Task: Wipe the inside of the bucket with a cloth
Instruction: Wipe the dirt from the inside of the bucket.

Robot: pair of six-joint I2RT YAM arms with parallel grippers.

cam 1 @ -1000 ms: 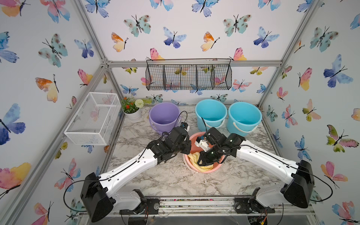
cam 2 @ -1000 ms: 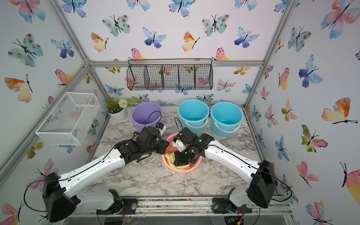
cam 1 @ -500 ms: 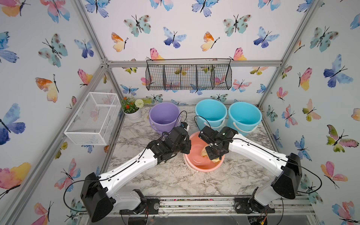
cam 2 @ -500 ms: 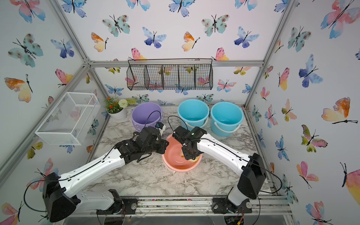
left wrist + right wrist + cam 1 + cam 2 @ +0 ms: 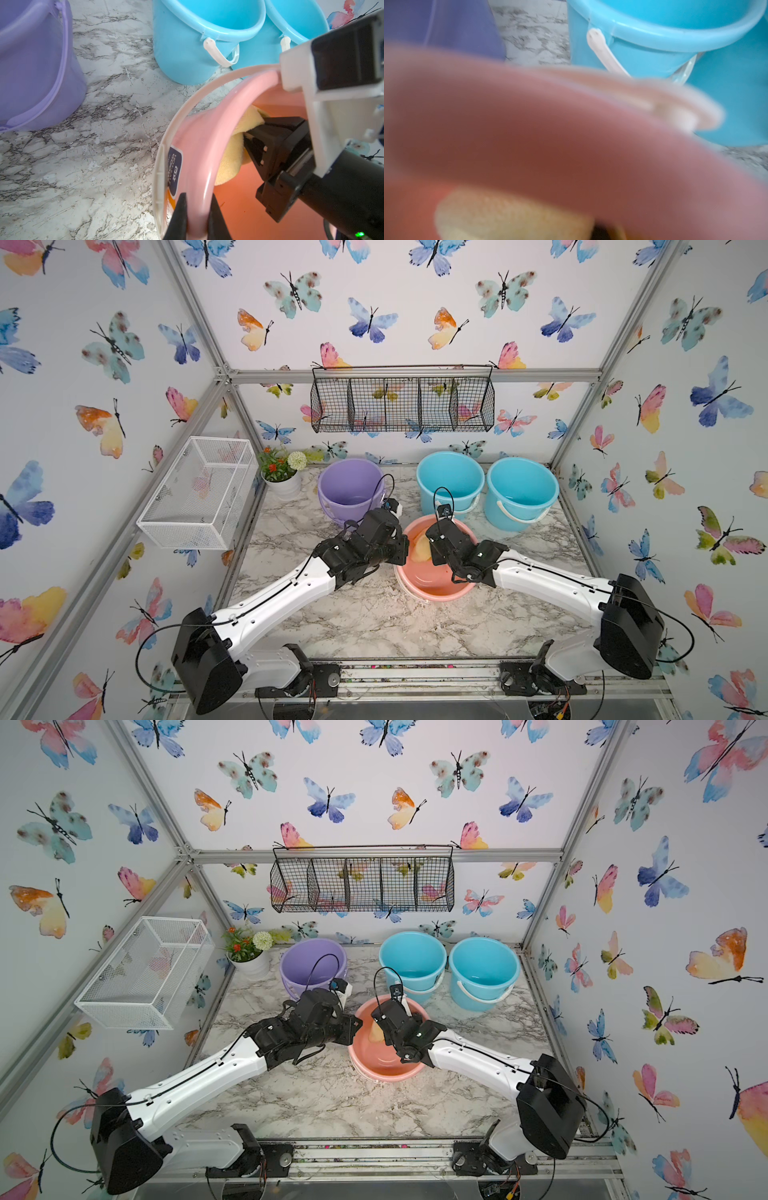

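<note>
Lying against the bucket's (image 5: 199, 149) inner wall, the cloth (image 5: 230, 162) sits clamped in the right claw (image 5: 252, 129)

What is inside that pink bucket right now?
A yellow cloth, pinched by the right gripper, near the pink bucket's inner wall. The right arm covers part of the floor; what's beneath can't be seen.

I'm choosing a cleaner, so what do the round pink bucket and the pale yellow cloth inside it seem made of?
The round pink bucket looks like smooth, glossy moulded plastic: there is sheen along its rolled rim. The pale yellow cloth looks like soft, matte, napped fabric, maybe microfibre: it folds limply.
</note>
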